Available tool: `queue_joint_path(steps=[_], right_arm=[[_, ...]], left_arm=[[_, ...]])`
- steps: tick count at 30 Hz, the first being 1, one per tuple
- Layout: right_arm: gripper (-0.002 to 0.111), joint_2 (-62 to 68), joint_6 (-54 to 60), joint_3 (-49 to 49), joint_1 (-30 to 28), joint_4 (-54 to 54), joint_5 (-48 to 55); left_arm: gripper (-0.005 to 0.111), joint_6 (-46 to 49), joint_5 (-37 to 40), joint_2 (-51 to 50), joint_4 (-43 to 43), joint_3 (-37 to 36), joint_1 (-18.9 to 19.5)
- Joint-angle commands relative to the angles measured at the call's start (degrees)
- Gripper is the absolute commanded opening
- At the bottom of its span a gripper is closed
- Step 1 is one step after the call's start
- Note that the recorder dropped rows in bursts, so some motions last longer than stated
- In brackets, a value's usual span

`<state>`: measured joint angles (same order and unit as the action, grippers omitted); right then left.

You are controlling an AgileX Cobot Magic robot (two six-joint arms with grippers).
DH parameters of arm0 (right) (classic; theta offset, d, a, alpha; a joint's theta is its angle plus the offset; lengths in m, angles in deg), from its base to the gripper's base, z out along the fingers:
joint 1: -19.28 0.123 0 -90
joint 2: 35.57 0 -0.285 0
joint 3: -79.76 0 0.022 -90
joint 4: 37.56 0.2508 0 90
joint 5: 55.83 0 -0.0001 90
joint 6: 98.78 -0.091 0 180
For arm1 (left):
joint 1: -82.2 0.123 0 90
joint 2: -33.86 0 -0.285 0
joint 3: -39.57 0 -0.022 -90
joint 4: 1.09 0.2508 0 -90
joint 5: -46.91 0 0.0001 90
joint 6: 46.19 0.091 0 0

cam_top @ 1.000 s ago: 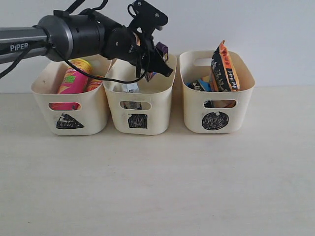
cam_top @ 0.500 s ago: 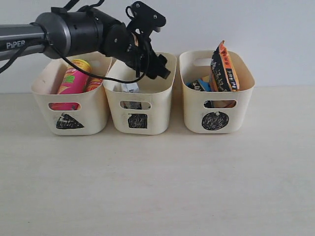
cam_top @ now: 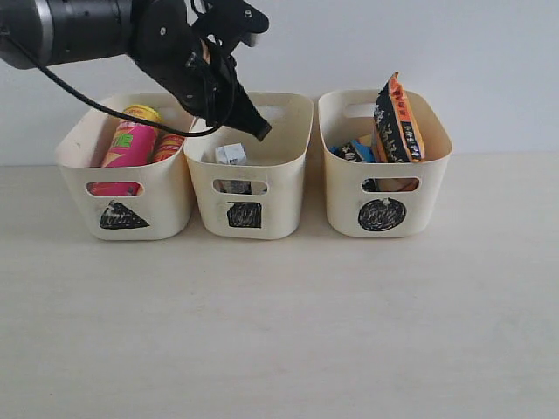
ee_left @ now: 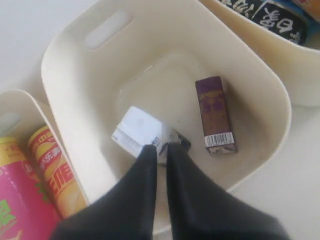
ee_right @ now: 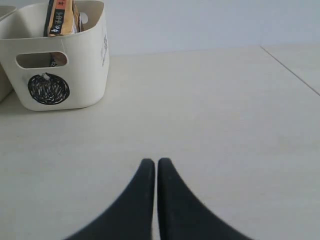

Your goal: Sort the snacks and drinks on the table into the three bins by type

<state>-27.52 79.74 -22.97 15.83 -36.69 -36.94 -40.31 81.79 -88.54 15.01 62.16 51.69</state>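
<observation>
My left gripper (cam_top: 260, 131) hangs shut and empty over the square bin (cam_top: 279, 188). The wrist view shows its fingertips (ee_left: 161, 147) above the white carton (ee_left: 142, 132), with the purple carton (ee_left: 215, 115) lying flat beside it on the bin floor. In the triangle bin (cam_top: 79, 161) stand the pink tube (cam_top: 131, 144) and the yellow tube (cam_top: 168, 147). The circle bin (cam_top: 341, 192) holds the orange-brown bag (cam_top: 400, 118) and the blue-black bag (cam_top: 356, 151). My right gripper (ee_right: 156, 161) is shut, holds nothing, and hovers low over the table (ee_right: 225, 125).
The three bins stand in a row at the back of the table (cam_top: 279, 332) against a pale wall. The black left arm (cam_top: 87, 30) reaches in from the upper left. The right wrist view shows the circle bin (ee_right: 55, 55) far ahead.
The left gripper let the purple carton drop into the square bin, then closed. The arm has swung left and back toward the triangle bin. The right gripper stayed put.
</observation>
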Motion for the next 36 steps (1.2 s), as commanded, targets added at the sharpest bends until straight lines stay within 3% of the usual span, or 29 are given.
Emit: queue_joint_path(steps=[1, 8, 20, 26, 36], right_arm=[[0.000, -0.27, 0.14, -0.06, -0.01, -0.13, -0.44], [0.000, -0.27, 0.14, -0.06, -0.01, -0.13, -0.44], [0.000, -0.27, 0.14, -0.06, -0.01, -0.13, -0.44], [0.000, -0.27, 0.14, -0.06, -0.01, -0.13, -0.44], [0.000, -0.27, 0.14, -0.06, -0.01, -0.13, -0.44]], left_arm=[[0.004, -0.01, -4.55, 6.19, 1.31, -8.58, 0.09], [0.004, -3.95, -15.80, 14.85, 1.31, -23.63, 0.09], [0.004, -8.01, -26.90, 21.94, 0.81, -37.74, 0.09], [0.004, -7.86, -30.77, 22.42, 0.93, -41.92, 0.09], [0.004, -7.62, -33.37, 22.51, 1.92, -42.74, 0.09]])
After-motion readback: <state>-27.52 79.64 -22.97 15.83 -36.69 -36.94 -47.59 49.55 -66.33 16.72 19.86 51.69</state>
